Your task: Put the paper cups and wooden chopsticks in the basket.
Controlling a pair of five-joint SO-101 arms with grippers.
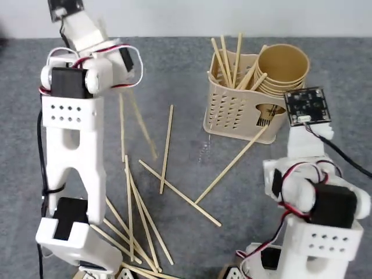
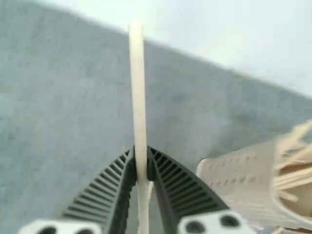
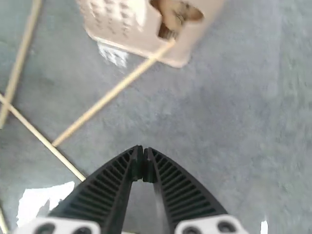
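Basket (image 3: 126, 24) blurred and cropped, chopstick (image 2: 138, 97) near end cropped

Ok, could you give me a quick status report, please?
Left hand shut on a chopstick. Right hand shut, empty. Paper cups in basket; many chopsticks loose on table.

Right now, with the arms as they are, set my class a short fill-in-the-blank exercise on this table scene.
1. The left gripper is clamped on one wooden ____.
2. The right gripper is shut and holds ____.
3. The stacked paper cups stand inside the ____.
Missing words: chopstick; nothing; basket.
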